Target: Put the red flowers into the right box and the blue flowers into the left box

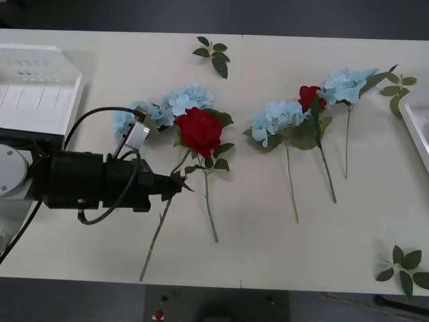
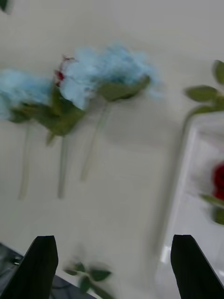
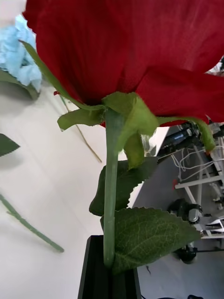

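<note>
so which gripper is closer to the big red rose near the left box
Left. The left gripper is shut on the red rose's stem just below the bloom. The right gripper hangs open by the right box, far across the table.

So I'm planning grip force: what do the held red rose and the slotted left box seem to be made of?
The red rose looks like woven fabric, matte, with weave visible on the petals, and a smooth plastic-looking stem. The left gripper is shut on it. The left box appears to be rigid white moulded plastic, slightly glossy.

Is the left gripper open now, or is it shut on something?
Shut. In the left wrist view the left gripper has its black fingers closed on the green stem of a red rose.
</note>
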Controlling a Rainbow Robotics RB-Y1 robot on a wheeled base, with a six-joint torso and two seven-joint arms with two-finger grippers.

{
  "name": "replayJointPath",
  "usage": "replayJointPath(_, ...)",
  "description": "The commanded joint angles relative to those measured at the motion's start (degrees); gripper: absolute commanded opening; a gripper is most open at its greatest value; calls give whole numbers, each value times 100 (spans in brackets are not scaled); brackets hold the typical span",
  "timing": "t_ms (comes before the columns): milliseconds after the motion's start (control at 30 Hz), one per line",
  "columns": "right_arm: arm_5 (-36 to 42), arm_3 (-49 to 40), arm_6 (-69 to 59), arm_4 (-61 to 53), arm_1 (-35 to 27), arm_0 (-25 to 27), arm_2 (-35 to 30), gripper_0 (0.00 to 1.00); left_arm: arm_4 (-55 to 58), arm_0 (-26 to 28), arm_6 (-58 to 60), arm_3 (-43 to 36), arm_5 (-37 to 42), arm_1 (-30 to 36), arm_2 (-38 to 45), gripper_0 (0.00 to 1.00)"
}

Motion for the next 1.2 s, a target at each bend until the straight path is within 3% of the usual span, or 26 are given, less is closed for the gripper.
replayJointPath(33, -25, -93, 149, -1900, -374, 190, -71, 71, 180, 102, -380, -74, -136, 84, -149, 1)
replayJointPath(267, -96, -348, 202, -3499, -190, 1016, -71, 82, 241, 181, -687, -65, -470, 84, -448, 1)
replayJointPath(500, -509, -972, 308, -3104, -111, 1728, -71, 82, 241, 225, -819, -74, -698, 102, -676, 1)
replayJointPath(700, -1871, -1921, 483, -2999, -76, 2634, -71, 82, 268, 251, -1074, -74, -1419, 225, -1212, 1)
replayJointPath(967, -5316, -3942, 536, -2550, 197, 4013, -62, 82, 619, 260, -1259, -74, -1867, 330, -1634, 1)
replayJointPath(1200, -5563, -4303, 562, -2462, 206, 4471, -71, 82, 725, 269, -1417, -74, -1946, 330, -1757, 1)
